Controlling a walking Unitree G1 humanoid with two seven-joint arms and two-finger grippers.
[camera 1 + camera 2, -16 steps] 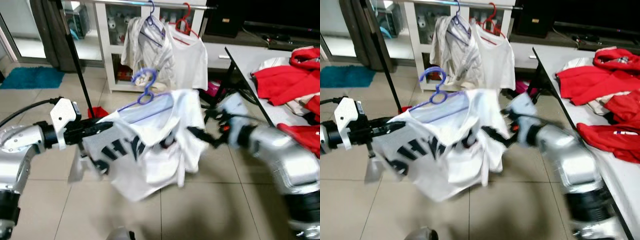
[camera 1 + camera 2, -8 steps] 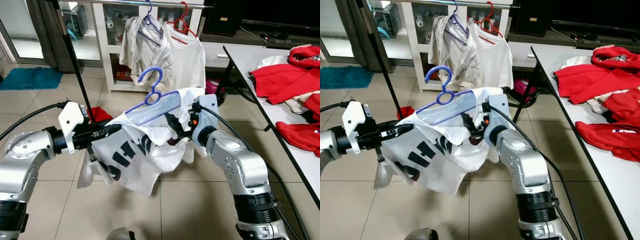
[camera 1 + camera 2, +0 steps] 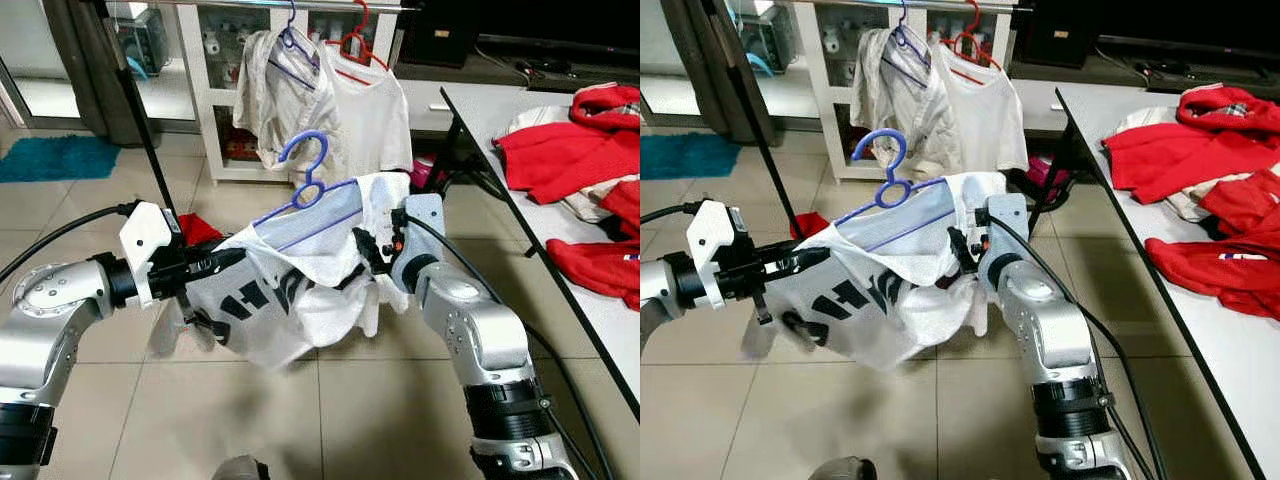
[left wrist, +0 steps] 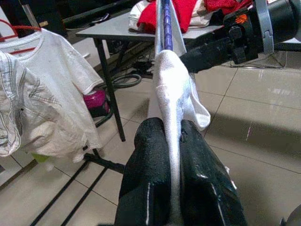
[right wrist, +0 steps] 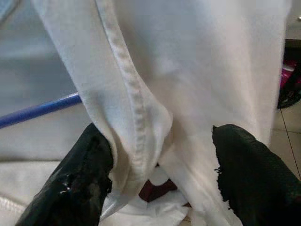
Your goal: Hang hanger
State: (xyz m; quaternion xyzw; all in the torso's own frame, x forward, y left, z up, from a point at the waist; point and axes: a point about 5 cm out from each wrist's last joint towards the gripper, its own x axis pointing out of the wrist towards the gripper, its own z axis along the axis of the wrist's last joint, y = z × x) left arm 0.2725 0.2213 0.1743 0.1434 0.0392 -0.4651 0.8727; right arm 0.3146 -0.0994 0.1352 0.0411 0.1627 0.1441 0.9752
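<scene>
Held in mid-air before the rail (image 3: pixel 250 4): one blue hanger (image 3: pixel 305 195) with one white shirt (image 3: pixel 290 290) draped over it, hook up, tilted. Left gripper (image 4: pixel 174 155) pinched tight on the shirt's shoulder edge, where the hanger's end runs under the cloth. Right gripper (image 5: pixel 160 174) spread wide, fingers (image 5: pixel 84 179) straddling a fold of shirt at the other shoulder, not yet closed on it.

Likely light to carry, by the look of it. Hanger thin and stiff, probably plastic; cloth soft, limp, prone to slide off a tilted bar. Best taken at the hanger's own frame near the neck or at both shoulder ends through the cloth, keeping the hook free and level for the rail.

Counted: on the rail, two garments on two hangers, one blue-hooked (image 3: pixel 288 20), one red (image 3: pixel 352 40). Red clothes (image 3: pixel 560 150) piled on one table (image 3: pixel 480 100); pieces too tangled to number. One red scrap on the floor (image 3: pixel 203 228).
</scene>
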